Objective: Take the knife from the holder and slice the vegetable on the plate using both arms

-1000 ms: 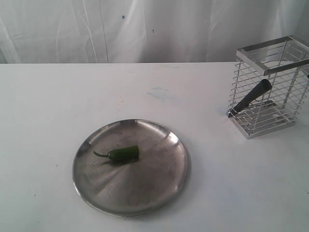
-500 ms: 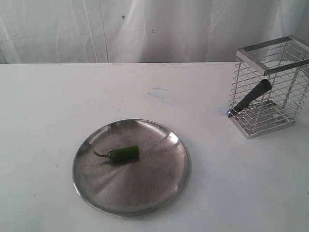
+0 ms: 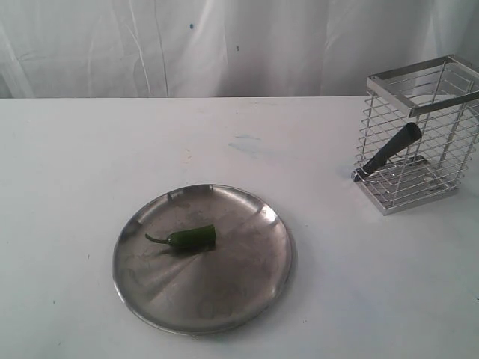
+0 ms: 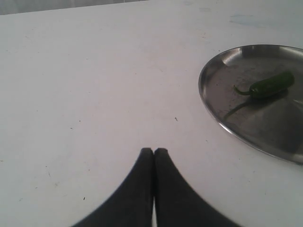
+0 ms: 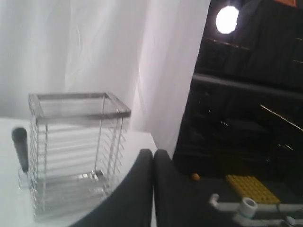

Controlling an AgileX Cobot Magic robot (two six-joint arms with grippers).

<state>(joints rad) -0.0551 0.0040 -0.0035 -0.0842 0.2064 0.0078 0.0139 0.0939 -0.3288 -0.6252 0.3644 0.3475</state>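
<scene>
A dark green chili, the vegetable (image 3: 191, 238), lies left of centre on the round metal plate (image 3: 247, 284); the left wrist view also shows the vegetable (image 4: 270, 85) on the plate (image 4: 213, 101). The chrome wire holder (image 3: 423, 105) stands at the right, and the knife (image 3: 391, 152) leans inside it with its black handle poking out through the bars. In the right wrist view the holder (image 5: 78, 111) and the knife handle (image 5: 20, 142) are still some way off. My left gripper (image 4: 154, 150) is shut and empty over bare table. My right gripper (image 5: 153, 151) is shut and empty well short of the holder. Neither arm shows in the exterior view.
The white table (image 3: 299, 134) runs back to a white curtain (image 3: 224, 45). Past the table's edge in the right wrist view are dark equipment (image 5: 246, 118) and a bright lamp (image 5: 227, 19).
</scene>
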